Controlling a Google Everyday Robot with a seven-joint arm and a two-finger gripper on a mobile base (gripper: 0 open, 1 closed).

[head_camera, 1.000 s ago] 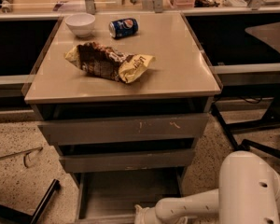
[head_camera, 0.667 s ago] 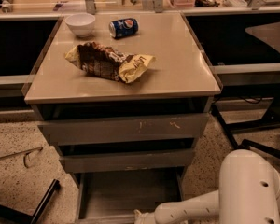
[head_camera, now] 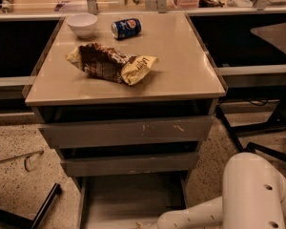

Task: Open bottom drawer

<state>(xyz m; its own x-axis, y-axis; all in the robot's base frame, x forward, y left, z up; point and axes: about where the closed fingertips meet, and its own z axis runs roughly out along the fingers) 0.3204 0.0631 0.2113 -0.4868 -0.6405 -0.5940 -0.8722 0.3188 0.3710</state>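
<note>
The bottom drawer (head_camera: pixel 128 197) stands pulled out below the middle front (head_camera: pixel 128 164), its shallow gray tray running to the lower edge of view. My pincer (head_camera: pixel 144 224) is at the tray's front, just past the lower edge of view, seemingly near its front right corner. I cannot tell whether it is open or holding anything.
</note>
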